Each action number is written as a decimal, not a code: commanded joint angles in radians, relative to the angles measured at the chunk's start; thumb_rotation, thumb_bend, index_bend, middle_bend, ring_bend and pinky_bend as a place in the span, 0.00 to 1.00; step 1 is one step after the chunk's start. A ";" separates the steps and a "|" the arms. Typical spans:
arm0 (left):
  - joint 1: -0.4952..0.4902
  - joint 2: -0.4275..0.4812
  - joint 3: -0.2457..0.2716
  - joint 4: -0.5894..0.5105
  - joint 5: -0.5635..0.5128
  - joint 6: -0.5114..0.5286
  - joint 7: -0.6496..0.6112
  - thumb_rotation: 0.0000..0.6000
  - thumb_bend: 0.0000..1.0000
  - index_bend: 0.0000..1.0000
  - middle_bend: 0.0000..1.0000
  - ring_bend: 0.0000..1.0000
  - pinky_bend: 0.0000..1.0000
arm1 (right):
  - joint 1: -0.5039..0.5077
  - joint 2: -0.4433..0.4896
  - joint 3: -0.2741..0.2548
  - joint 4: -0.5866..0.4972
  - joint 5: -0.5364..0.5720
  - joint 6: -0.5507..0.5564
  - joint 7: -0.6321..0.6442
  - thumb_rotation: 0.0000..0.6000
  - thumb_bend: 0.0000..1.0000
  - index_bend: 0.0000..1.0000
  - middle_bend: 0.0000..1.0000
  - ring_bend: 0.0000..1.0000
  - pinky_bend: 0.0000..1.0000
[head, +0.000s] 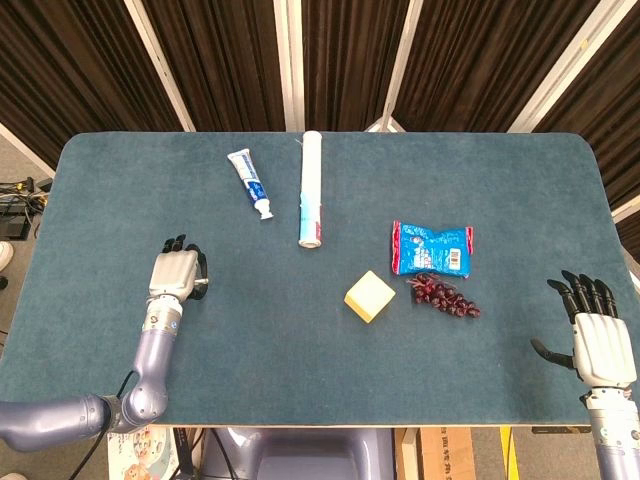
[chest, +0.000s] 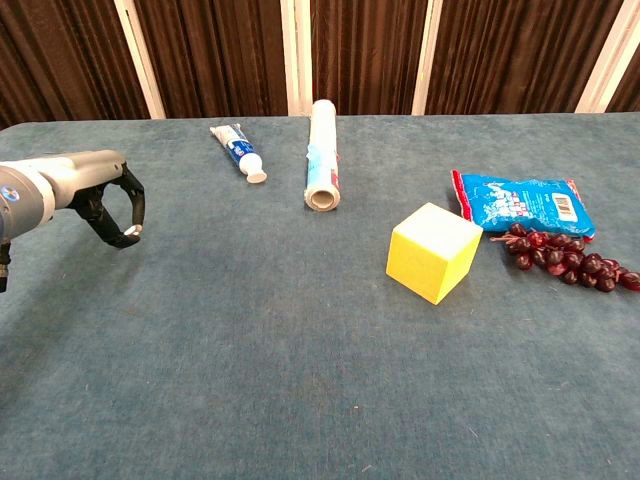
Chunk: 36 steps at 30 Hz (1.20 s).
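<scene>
My left hand (head: 174, 274) hovers over the left part of the blue table (head: 520, 170), holding nothing, its fingers loosely curved downward; the chest view shows the same hand (chest: 85, 190) at the left edge. The nearest thing is a toothpaste tube (head: 250, 183), well beyond it. My right hand (head: 597, 337) is at the table's near right corner, fingers spread and empty, right of a bunch of dark grapes (head: 444, 296). The chest view does not show it.
A long white roll (head: 311, 188) lies beside the toothpaste tube (chest: 238, 151) at the back centre. A yellow cube (head: 369, 296) sits mid-table, with a blue snack packet (head: 431, 248) to its right, just behind the grapes (chest: 562, 253).
</scene>
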 joint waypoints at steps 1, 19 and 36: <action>0.037 0.034 -0.023 -0.010 0.056 -0.063 -0.129 1.00 0.51 0.59 0.24 0.00 0.00 | 0.000 0.000 -0.001 -0.001 0.000 -0.001 -0.001 1.00 0.15 0.19 0.11 0.06 0.00; 0.150 0.114 -0.062 0.008 0.335 -0.326 -0.762 1.00 0.51 0.59 0.24 0.00 0.00 | 0.001 0.001 -0.003 -0.005 0.002 -0.006 -0.003 1.00 0.15 0.19 0.11 0.06 0.00; 0.172 0.104 -0.062 0.098 0.507 -0.389 -1.047 1.00 0.51 0.59 0.24 0.00 0.00 | 0.006 -0.001 -0.007 -0.008 0.001 -0.018 0.000 1.00 0.15 0.19 0.11 0.06 0.00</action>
